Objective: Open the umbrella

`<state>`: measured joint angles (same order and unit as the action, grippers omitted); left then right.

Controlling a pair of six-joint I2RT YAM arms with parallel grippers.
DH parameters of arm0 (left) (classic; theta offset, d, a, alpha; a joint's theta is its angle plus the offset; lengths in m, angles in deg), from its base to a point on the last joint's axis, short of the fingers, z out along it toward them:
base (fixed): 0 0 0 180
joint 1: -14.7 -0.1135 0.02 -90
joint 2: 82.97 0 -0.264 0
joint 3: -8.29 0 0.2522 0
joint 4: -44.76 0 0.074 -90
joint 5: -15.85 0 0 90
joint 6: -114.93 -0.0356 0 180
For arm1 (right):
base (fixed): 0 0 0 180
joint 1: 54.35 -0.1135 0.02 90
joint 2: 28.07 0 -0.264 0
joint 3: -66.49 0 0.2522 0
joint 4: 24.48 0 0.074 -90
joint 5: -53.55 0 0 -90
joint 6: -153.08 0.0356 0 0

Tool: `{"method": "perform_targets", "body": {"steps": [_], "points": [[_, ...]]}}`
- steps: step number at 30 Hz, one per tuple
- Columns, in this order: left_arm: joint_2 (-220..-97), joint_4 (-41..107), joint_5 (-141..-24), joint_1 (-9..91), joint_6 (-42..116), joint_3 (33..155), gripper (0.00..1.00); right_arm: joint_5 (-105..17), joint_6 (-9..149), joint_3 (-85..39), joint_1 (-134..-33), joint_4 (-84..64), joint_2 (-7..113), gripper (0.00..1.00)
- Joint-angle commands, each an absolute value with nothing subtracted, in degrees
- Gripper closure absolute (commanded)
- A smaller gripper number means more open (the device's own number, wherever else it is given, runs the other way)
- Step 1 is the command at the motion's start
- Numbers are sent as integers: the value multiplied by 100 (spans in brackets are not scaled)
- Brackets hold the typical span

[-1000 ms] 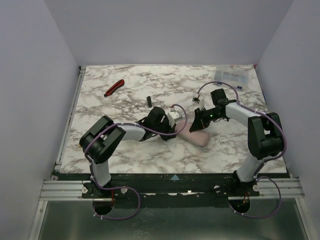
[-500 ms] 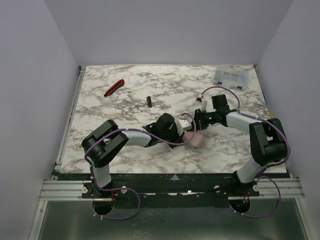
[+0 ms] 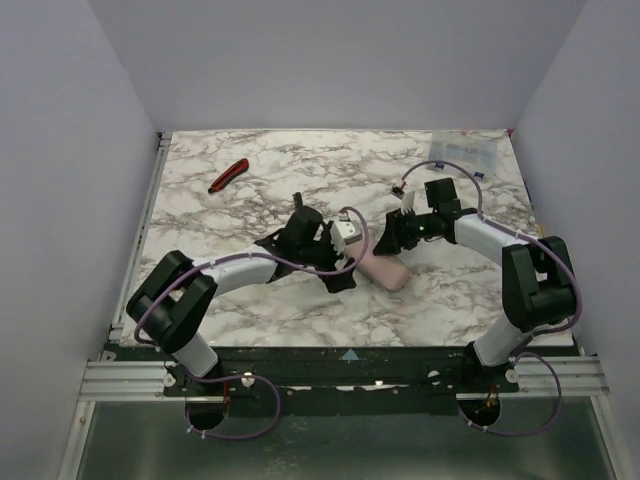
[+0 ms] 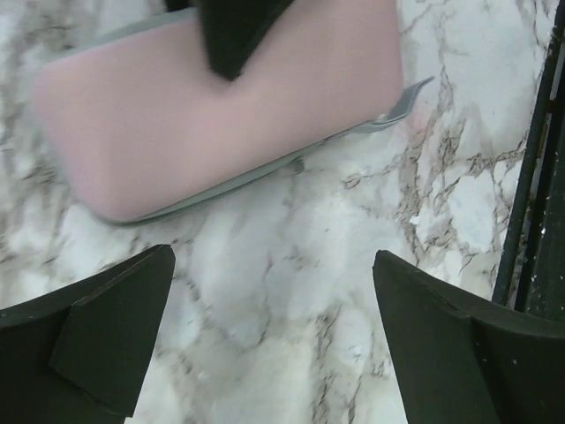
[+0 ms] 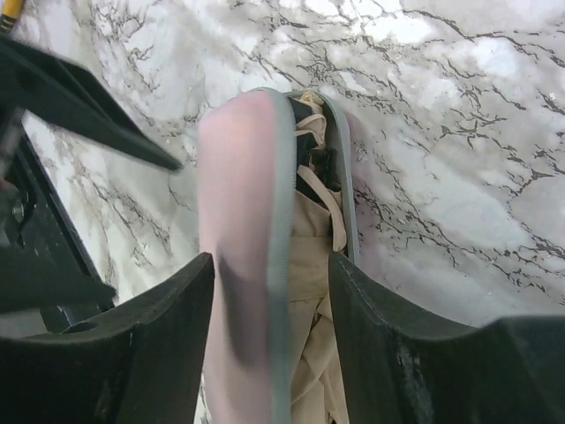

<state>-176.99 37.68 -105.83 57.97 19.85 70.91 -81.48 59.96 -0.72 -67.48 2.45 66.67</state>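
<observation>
The umbrella [image 3: 383, 272] lies folded on the marble table, a pink oblong with a grey rim. In the right wrist view the umbrella [image 5: 243, 221] gapes along that rim, and tan folded fabric shows inside. My right gripper [image 3: 392, 240] is over its middle. The right gripper [image 5: 272, 265] is open, one finger on each side of the bundle. My left gripper [image 3: 342, 275] is just left of the umbrella. The left gripper [image 4: 274, 265] is wide open over bare marble, and the umbrella [image 4: 203, 115] lies beyond its fingertips, apart from them.
A red-and-black hand tool [image 3: 228, 175] lies at the back left, with a small black piece [image 3: 297, 201] nearer the middle. A clear plastic box [image 3: 462, 152] sits at the back right corner. The table's black front rail [image 4: 530, 177] runs close by the left gripper.
Both grippers have gone from shut to open. The left gripper has lifted off the umbrella. The umbrella now lies flatter between the two grippers.
</observation>
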Motion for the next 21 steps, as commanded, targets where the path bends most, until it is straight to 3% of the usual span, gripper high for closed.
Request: {"method": "perform_targets", "body": {"steps": [1,5,10,21], "points": [[-16942,3294,-10980,5280,1709,6829,1,-8363,5472,-274,-6736,911,6545,41],[-16424,3292,-10865,4871,1718,6646,1,-8795,5415,-273,-6749,1116,6349,39],[-15921,3274,-10824,4370,1780,6590,1,-9303,5138,-184,-6851,1582,6235,44],[-15391,3368,-10808,3995,2154,6455,1,-9341,4994,57,-7672,1624,5903,41]]}}
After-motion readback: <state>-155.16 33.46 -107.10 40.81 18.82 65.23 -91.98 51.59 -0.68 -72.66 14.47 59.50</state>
